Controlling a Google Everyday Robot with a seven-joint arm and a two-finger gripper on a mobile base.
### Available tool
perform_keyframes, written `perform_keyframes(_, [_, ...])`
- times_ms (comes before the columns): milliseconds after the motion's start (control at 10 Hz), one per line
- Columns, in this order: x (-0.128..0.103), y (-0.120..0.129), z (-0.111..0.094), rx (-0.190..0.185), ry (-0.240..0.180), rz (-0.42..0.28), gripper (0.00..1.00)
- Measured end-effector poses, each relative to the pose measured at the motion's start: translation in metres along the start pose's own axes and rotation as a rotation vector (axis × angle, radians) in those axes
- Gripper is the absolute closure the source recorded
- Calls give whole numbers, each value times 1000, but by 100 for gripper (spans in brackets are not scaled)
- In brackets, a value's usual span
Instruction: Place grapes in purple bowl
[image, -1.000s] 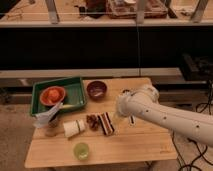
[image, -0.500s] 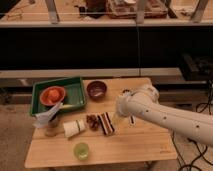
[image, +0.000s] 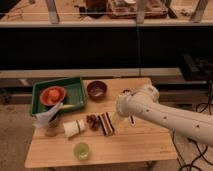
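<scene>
Wooden table (image: 145, 145) carries a green tray (image: 75, 99) with an orange bowl (image: 53, 95) inside it. The purple bowl (image: 97, 90) stands just right of the tray, its inside paler. The grapes (image: 92, 121) lie on the table in front of that bowl, beside a striped block (image: 106, 123). The pincer (image: 118, 118) hangs just right of the block; whether it is open or closed, I cannot tell. A light-green cup (image: 81, 150) stands near the front edge.

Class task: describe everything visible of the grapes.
The grapes are a small lumpy cluster of dark reddish-brown berries, lying on the wooden table between a white cup on its side and a striped block, seemingly touching the block. They sit outside the purple bowl. The end effector is just beyond the block, apart from them.
</scene>
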Motion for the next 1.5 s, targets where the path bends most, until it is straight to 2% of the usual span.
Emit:
perform_keyframes(200, [-14,1,16,-118,-26,-18,20])
perform_keyframes(300, [-23,1,23,-165,-31,-26,20])
perform_keyframes(400, [-36,4,37,-231,-35,-38,20])
perform_keyframes(500, [-45,8,48,-275,-37,-51,20])
perform_keyframes(800, [-51,28,77,-351,-47,-56,20])
perform_keyframes(1000, [-49,43,97,-385,-56,-50,20])
perform_keyframes(1400, [-49,62,130,-421,-67,-41,21])
perform_keyframes(1500, [-50,66,137,-427,-70,-39,25])
